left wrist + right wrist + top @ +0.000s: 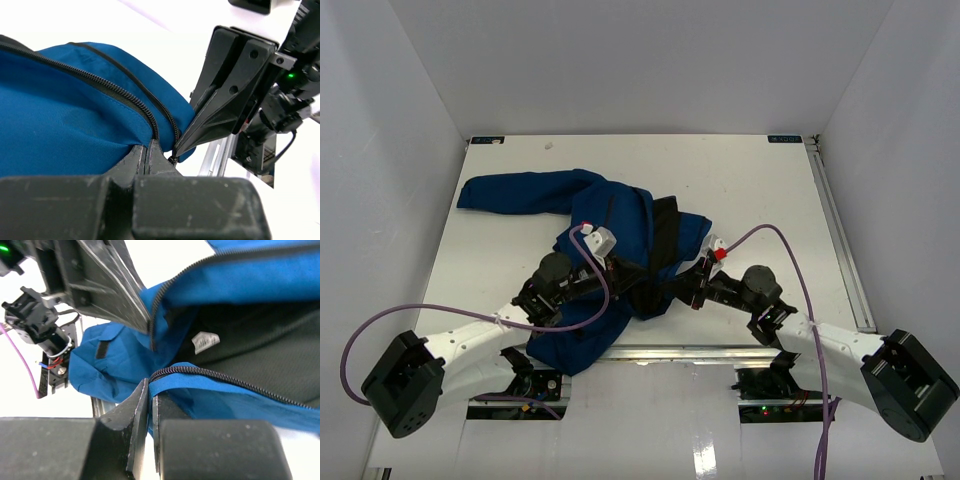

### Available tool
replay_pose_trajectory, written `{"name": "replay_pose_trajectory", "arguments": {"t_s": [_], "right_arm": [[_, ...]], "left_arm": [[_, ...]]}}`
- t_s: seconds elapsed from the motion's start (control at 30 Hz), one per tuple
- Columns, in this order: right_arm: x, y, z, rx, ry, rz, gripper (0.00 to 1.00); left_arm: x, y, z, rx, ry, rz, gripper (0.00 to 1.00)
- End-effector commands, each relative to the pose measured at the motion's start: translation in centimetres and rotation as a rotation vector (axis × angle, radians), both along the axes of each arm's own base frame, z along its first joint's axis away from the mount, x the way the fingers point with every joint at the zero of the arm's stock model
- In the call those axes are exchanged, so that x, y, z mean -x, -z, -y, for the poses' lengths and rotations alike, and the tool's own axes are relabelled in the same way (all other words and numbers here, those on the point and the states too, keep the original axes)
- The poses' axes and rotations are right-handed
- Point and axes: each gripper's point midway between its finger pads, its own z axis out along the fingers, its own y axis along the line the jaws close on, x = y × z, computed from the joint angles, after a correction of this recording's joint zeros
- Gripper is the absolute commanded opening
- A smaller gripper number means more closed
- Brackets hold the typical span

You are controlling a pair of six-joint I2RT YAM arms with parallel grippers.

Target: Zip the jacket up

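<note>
While your left gripper (149, 150) and right gripper (150, 390) each clamp a zipper edge (115, 92), the jacket (75, 120) ends nearly touch between them.

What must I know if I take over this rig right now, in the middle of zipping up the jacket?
Left hand: shut on one zipper edge of the jacket, at the end of its teeth.
Right hand: shut on the other zipper edge, tips almost meeting the left one.
Jacket: crumpled on the table, front open; black lining and white label show.
Done: both edges gripped.
Left: join the two ends, then run the slider up. No slider is visible.
</note>
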Motion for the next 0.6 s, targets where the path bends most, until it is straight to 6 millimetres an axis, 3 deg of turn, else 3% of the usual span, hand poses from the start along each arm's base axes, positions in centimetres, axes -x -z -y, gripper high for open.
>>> {"name": "replay_pose_trajectory", "arguments": {"t_s": [0.0, 0.1, 0.57], "right_arm": [[0.3, -4.5, -0.4, -0.098, -0.033, 0.156, 0.08], [-0.8, -4.7, -0.8, -0.075, 0.001, 0.099, 0.08], [2.6, -7.3, -1.0, -0.150, -0.186, 0.205, 0.08]], "left_arm": [[1.8, -2.3, 0.7, 0.076, 0.120, 0.094, 0.00], [2.6, -2.9, 0.8, 0.096, 0.162, 0.097, 0.00], [5.3, -5.0, -0.1, 0.155, 0.247, 0.156, 0.00]]}}
